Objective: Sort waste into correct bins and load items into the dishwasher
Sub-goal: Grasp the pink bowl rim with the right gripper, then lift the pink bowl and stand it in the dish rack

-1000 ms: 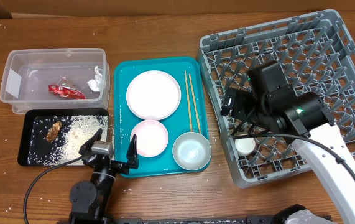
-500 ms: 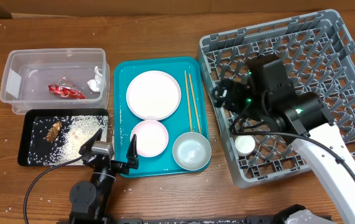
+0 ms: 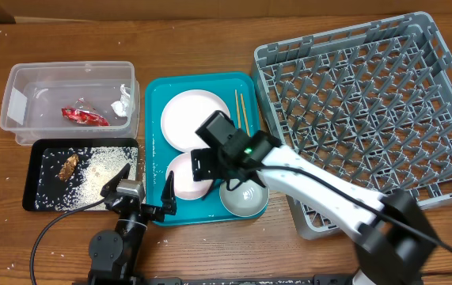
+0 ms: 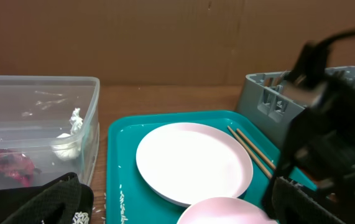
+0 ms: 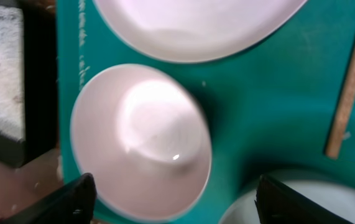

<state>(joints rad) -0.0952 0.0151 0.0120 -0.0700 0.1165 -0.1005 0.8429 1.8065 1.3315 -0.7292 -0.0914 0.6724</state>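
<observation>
The right arm [image 3: 320,187] has swung from the grey lattice plastic dish rack [image 3: 368,95], right of frame, to the teal plastic tray [image 3: 153,103] at centre. The right fingers [image 5: 71,200] hang spread wide and empty over the small pink round dish [image 5: 141,142], probably the next item to load. The left fingers [image 3: 168,195] rest parted, lower left.

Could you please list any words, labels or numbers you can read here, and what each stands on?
Nothing can be read.
White print on the left rim of the teal tray: too blurred to read.
White label on the clear tub: too small to show any text.
</observation>
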